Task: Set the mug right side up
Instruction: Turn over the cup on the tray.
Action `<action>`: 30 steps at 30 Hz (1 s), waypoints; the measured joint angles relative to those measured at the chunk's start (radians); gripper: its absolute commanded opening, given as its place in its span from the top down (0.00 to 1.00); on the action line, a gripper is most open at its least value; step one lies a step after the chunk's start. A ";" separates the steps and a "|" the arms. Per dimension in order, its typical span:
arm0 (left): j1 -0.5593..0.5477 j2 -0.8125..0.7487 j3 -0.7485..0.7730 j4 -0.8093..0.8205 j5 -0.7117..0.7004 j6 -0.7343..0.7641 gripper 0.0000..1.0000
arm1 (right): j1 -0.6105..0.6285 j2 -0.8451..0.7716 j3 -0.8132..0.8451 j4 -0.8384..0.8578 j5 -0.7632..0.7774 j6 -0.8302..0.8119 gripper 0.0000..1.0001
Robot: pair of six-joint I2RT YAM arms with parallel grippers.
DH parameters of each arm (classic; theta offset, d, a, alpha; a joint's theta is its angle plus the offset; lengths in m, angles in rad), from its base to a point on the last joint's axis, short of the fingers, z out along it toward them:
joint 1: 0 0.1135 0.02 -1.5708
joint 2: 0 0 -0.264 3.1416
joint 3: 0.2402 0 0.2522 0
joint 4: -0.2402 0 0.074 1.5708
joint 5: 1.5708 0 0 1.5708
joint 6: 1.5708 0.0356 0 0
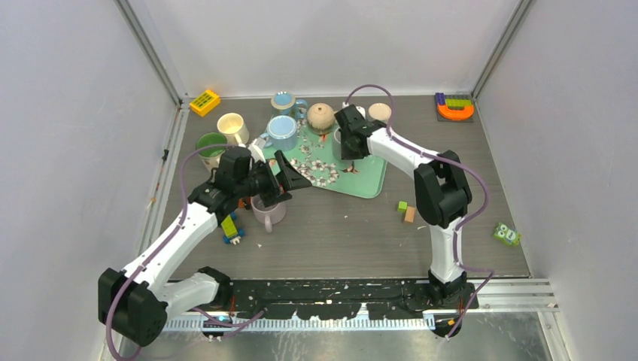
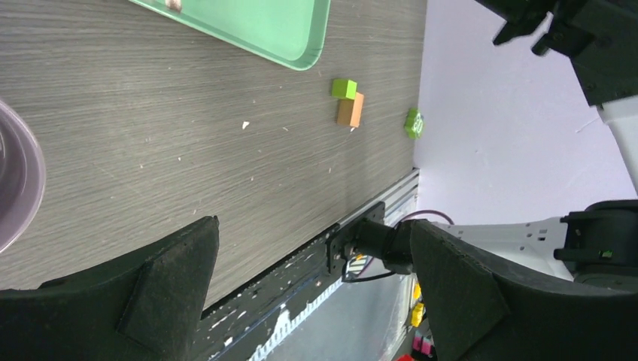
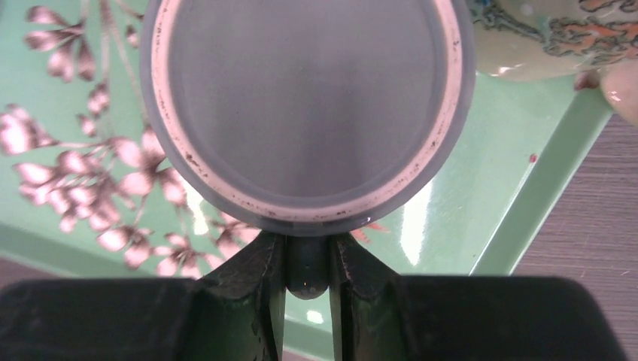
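A grey mug stands upside down on the green flowered tray; its flat base with a pale unglazed ring faces the right wrist camera. My right gripper is shut on the mug's handle, one finger on each side. In the top view the right gripper covers most of this mug at the tray's far edge. My left gripper is open and empty, held above the table beside a lilac mug, whose rim shows in the left wrist view.
Two blue mugs, a cream mug and a green mug stand at the back left. A round patterned pot sits on the tray. Green and orange blocks and a green toy lie to the right.
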 measured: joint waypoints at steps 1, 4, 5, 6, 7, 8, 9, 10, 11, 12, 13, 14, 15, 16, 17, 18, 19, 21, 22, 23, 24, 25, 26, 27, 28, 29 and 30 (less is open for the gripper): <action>0.004 0.002 -0.007 0.018 0.005 -0.015 0.00 | 0.000 -0.011 -0.001 -0.005 -0.021 0.004 0.99; 0.014 0.015 -0.024 0.073 0.019 -0.060 0.01 | 0.000 -0.056 -0.006 -0.009 -0.089 0.025 0.99; 0.019 0.022 -0.030 0.092 0.026 -0.074 0.01 | 0.000 -0.076 -0.010 -0.009 -0.117 0.036 0.99; 0.022 0.029 -0.038 0.115 0.030 -0.093 0.02 | 0.000 -0.098 -0.013 -0.009 -0.141 0.048 0.99; 0.025 0.036 -0.045 0.134 0.034 -0.110 0.02 | 0.000 -0.117 -0.018 -0.009 -0.165 0.059 0.99; 0.027 0.042 -0.050 0.150 0.037 -0.122 0.03 | 0.000 -0.138 -0.025 -0.009 -0.195 0.071 0.99; 0.029 0.048 -0.056 0.166 0.039 -0.138 0.04 | 0.000 -0.160 -0.035 -0.009 -0.221 0.086 0.99; 0.032 0.055 -0.062 0.183 0.042 -0.153 0.04 | 0.000 -0.177 -0.041 -0.007 -0.241 0.099 0.99; 0.034 0.062 -0.066 0.200 0.044 -0.170 0.06 | 0.001 -0.196 -0.048 -0.001 -0.265 0.116 0.99; 0.036 0.067 -0.070 0.211 0.046 -0.180 0.06 | 0.002 -0.210 -0.054 0.007 -0.285 0.132 0.99; 0.039 0.072 -0.073 0.224 0.048 -0.195 0.08 | 0.002 -0.222 -0.060 0.016 -0.300 0.145 0.99; 0.042 0.077 -0.076 0.240 0.051 -0.208 0.10 | 0.002 -0.235 -0.066 0.030 -0.317 0.163 0.99; 0.044 0.080 -0.080 0.256 0.054 -0.223 0.11 | 0.002 -0.245 -0.072 0.042 -0.333 0.180 0.99; 0.047 0.084 -0.085 0.275 0.056 -0.238 0.12 | 0.002 -0.253 -0.081 0.058 -0.346 0.198 0.99; 0.049 0.088 -0.090 0.294 0.059 -0.252 0.13 | 0.002 -0.263 -0.090 0.076 -0.360 0.218 0.99; 0.051 0.093 -0.094 0.314 0.061 -0.269 0.14 | 0.002 -0.268 -0.097 0.087 -0.370 0.234 0.99; 0.051 0.100 -0.097 0.332 0.063 -0.280 0.15 | 0.002 -0.275 -0.109 0.106 -0.380 0.258 0.99; 0.052 0.112 -0.103 0.369 0.070 -0.308 0.17 | 0.002 -0.288 -0.138 0.149 -0.401 0.311 0.99; 0.052 0.120 -0.109 0.393 0.074 -0.325 0.19 | 0.002 -0.294 -0.153 0.168 -0.409 0.335 0.99; 0.052 0.127 -0.114 0.415 0.078 -0.342 0.21 | 0.002 -0.303 -0.179 0.203 -0.419 0.370 1.00; 0.052 0.136 -0.122 0.443 0.080 -0.362 0.22 | 0.002 -0.311 -0.204 0.236 -0.427 0.404 0.99; 0.052 0.145 -0.129 0.467 0.082 -0.384 0.24 | 0.002 -0.318 -0.230 0.269 -0.433 0.436 0.99; 0.053 0.152 -0.136 0.488 0.083 -0.402 0.25 | 0.002 -0.327 -0.260 0.307 -0.439 0.473 0.99; 0.053 0.160 -0.141 0.507 0.084 -0.417 0.27 | 0.002 -0.335 -0.291 0.344 -0.445 0.508 0.99; 0.054 0.167 -0.144 0.520 0.084 -0.432 0.28 | 0.002 -0.343 -0.322 0.383 -0.448 0.548 0.99; 0.054 0.174 -0.146 0.539 0.084 -0.451 0.30 | 0.002 -0.349 -0.352 0.420 -0.451 0.586 0.99; 0.055 0.182 -0.147 0.556 0.084 -0.465 0.32 | 0.002 -0.351 -0.374 0.449 -0.454 0.618 0.99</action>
